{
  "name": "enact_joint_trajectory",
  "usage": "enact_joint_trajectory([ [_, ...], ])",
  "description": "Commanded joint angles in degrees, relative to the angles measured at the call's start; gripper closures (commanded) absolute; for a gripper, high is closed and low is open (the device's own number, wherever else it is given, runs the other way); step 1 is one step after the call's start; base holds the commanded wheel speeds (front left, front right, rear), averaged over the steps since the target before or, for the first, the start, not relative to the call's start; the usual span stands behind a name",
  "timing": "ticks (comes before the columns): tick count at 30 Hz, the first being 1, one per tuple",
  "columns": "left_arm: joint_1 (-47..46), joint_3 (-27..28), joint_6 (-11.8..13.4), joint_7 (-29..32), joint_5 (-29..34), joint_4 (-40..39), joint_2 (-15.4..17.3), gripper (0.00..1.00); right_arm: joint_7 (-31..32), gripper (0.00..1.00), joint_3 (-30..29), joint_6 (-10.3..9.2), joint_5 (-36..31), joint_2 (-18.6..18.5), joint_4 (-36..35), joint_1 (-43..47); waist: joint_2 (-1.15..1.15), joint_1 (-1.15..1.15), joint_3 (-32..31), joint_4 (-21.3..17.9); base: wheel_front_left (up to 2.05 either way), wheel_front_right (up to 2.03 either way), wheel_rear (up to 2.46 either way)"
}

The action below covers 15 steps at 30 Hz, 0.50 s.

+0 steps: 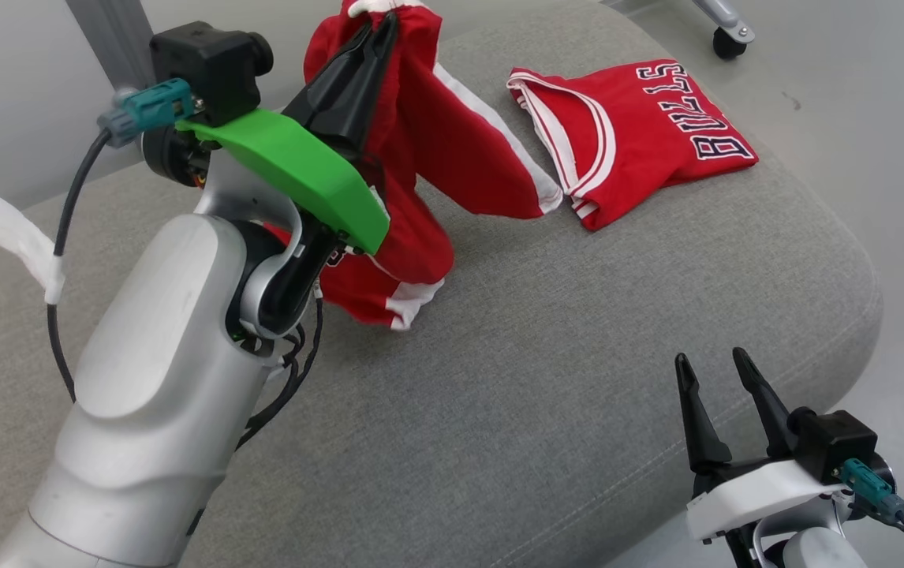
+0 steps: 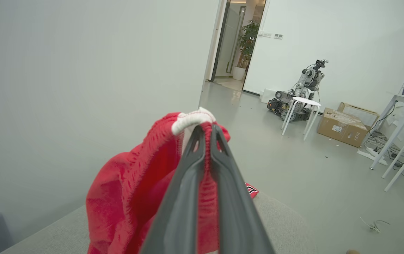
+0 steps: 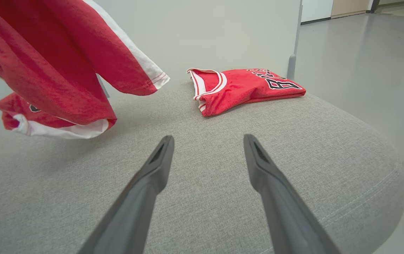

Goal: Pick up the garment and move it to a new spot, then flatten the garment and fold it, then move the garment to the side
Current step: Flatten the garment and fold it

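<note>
Red white-trimmed mesh garment (image 1: pixel 436 134) dangles upper left, pinched by the left gripper (image 1: pixel 385 28). Right gripper (image 1: pixel 711 356), lower right, gapes empty. That thin pinch could slip.

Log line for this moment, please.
left claw: shut on red garment, raised | right claw: open, empty | folded jersey: on grey cushion

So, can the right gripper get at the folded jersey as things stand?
Probably yes. The right gripper is open, and only bare cushion lies between it and the folded jersey. The shorts held by the left gripper hang off to the left of that path.
</note>
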Motion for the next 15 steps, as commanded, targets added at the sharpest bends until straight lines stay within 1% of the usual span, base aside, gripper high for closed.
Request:
enact_joint_trajectory([
  [1,1.55,0.26,-0.57,0.41,-0.77,-1.47,0.96,1.00,0.00,0.00,-0.30,-0.09,-0.46,-0.04,0.03,0.78,0.00,0.00,-0.59,0.86,0.00,0.00,0.00],
  [5,7.89,-1.37,-2.40,1.40,-3.34,-6.60,2.81,1.00,0.00,0.00,-0.88,-0.09,-0.95,-0.04,0.05,1.20,0.00,0.00,-1.10,2.51,0.00,0.00,0.00],
  [10,21.26,-5.30,-3.96,0.55,-4.44,-12.34,7.69,1.00,0.00,0.00,-1.68,-0.09,-1.65,-0.04,0.17,2.19,0.00,0.00,-1.54,5.73,0.00,0.00,0.00],
  [13,29.62,-6.99,-4.34,-0.90,-6.34,-13.94,9.79,1.00,0.00,0.00,-2.15,-0.09,-2.33,-0.05,0.42,2.57,0.00,0.00,-1.92,7.83,0.00,0.00,0.00],
  [15,34.30,-7.52,-4.06,-2.36,-5.56,-13.77,12.10,1.00,0.00,0.00,-2.26,-0.09,-2.80,-0.04,0.50,2.68,0.00,0.00,-2.20,9.12,0.00,0.00,0.00],
])
